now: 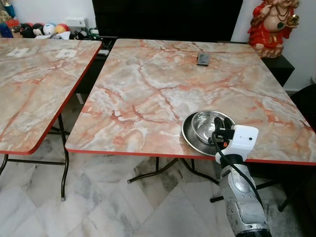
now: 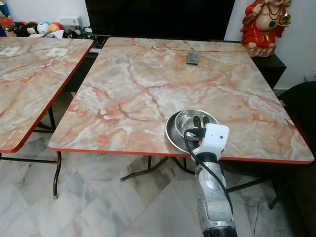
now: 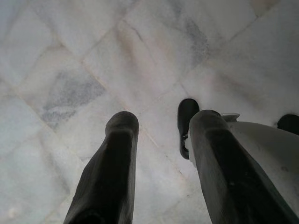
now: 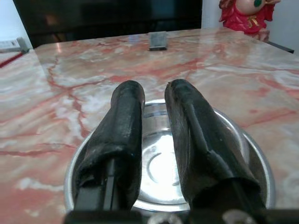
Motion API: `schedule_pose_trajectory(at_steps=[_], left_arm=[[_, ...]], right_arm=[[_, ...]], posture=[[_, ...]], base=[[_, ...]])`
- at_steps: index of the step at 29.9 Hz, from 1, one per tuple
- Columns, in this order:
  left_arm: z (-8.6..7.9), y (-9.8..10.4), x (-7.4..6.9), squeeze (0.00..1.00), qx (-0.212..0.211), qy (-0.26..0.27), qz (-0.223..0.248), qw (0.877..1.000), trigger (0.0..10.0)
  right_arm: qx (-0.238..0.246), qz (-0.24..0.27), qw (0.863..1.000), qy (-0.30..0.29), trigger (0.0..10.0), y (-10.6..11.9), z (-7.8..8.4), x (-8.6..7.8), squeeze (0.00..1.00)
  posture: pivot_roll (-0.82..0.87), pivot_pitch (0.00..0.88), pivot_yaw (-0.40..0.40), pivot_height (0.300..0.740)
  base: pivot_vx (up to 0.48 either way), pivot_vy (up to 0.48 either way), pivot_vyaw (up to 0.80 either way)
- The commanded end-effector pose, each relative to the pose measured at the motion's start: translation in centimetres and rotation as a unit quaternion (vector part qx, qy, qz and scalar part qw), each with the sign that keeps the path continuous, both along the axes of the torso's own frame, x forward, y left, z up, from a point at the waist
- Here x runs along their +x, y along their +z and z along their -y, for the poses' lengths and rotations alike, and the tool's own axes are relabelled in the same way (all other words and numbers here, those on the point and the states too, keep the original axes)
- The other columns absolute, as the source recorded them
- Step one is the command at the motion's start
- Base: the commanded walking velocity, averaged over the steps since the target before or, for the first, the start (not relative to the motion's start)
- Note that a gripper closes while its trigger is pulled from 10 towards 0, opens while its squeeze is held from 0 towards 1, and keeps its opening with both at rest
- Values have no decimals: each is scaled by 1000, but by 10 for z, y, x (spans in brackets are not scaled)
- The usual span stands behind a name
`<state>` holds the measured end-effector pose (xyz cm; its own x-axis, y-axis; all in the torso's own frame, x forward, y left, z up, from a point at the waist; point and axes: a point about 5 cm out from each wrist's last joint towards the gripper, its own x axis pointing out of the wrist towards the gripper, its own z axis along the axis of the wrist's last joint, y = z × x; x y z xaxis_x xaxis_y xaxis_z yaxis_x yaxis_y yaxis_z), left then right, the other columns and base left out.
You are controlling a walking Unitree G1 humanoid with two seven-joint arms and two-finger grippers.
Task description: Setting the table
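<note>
We see a marble-patterned table [image 1: 148, 89] with a red edge. A steel plate [image 1: 193, 140] lies on it at the near edge, directly under our right pincer [image 1: 220, 129], and carries a steel bowl [image 1: 206, 124]. Well beyond the pincer, near the far edge, lies a small dark flat object [image 1: 203, 59].

Table [image 1: 148, 84]: pink-cream marble pattern with reddish veins, red edge. Bowl [image 1: 206, 129], lower right: shiny silver. Statue [image 1: 272, 24], upper right: red and gold. Floor [image 1: 98, 207]: white-grey marble tiles. Right gripper [image 4: 154, 100] fingers: black.
</note>
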<state>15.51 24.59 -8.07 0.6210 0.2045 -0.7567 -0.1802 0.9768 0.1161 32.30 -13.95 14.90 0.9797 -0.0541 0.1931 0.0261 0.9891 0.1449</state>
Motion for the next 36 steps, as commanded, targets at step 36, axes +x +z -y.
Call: schedule_pose_trajectory(at_steps=[36], left_arm=[[-4,-4,-10,0,-4,8,-19,1000,10000]], right_arm=[[13,14,1000,14,10000,3,-11,10,0]], posture=[[107,110,-12,740]], base=[[0,330,70]])
